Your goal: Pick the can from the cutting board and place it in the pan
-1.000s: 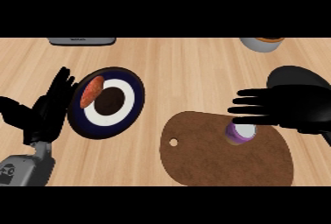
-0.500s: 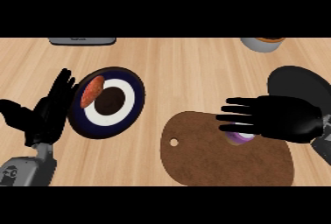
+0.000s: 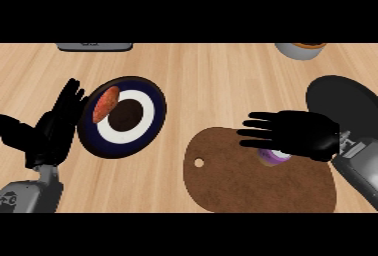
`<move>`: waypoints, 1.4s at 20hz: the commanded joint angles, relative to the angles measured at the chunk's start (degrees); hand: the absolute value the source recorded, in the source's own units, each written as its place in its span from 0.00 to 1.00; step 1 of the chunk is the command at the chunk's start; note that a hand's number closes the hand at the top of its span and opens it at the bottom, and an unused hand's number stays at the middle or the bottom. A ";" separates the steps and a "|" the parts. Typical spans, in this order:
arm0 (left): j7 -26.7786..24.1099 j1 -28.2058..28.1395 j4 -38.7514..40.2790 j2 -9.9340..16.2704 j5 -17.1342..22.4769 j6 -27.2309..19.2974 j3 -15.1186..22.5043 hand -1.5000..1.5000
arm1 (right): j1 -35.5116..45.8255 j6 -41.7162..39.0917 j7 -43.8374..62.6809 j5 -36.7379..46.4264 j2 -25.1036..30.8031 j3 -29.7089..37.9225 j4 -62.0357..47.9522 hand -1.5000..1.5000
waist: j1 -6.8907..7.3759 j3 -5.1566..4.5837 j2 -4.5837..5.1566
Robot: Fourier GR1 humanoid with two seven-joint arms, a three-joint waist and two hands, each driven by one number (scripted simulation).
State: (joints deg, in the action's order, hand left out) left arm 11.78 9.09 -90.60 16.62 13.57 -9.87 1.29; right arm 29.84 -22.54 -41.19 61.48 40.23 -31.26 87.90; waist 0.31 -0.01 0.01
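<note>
A purple can (image 3: pixel 275 156) stands on the brown cutting board (image 3: pixel 244 182) at the lower right, mostly hidden under my right hand (image 3: pixel 299 133). That hand hovers over the can with its fingers spread and pointing left, open. The black pan (image 3: pixel 347 102) lies at the right edge, just behind the hand. My left hand (image 3: pixel 53 127) rests open at the left edge, fingers up, beside the plate.
A dark blue and white plate (image 3: pixel 125 117) with a reddish sweet potato lies left of the board. A grey object (image 3: pixel 94 46) sits at the top left and a grey cup (image 3: pixel 300 49) at the top right.
My right hand has moved left and down from over the pan to over the can on the board, covering most of it. The left hand has stayed still.
</note>
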 commanded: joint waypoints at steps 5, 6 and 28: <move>2.04 0.27 -1.37 -0.44 -1.77 1.41 -1.29 0.50 | -0.26 -2.11 -3.92 6.06 -4.75 1.61 -2.75 0.00 | -0.08 0.01 -0.03; 3.56 4.03 0.34 -2.93 -4.07 -2.01 1.18 0.50 | 2.87 0.09 -4.94 6.37 -7.13 0.51 -9.79 0.00 | 0.14 0.02 0.12; 1.45 1.55 0.29 -3.82 -3.49 2.75 -3.09 0.50 | -0.63 9.34 -14.10 12.49 -14.16 1.46 -20.30 1.00 | 0.06 0.03 0.07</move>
State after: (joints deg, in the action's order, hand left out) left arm 12.37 9.89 -89.86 13.15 10.20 -6.85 -1.47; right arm 29.18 -13.98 -50.64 74.70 26.84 -30.88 71.42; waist 0.19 -0.76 -0.65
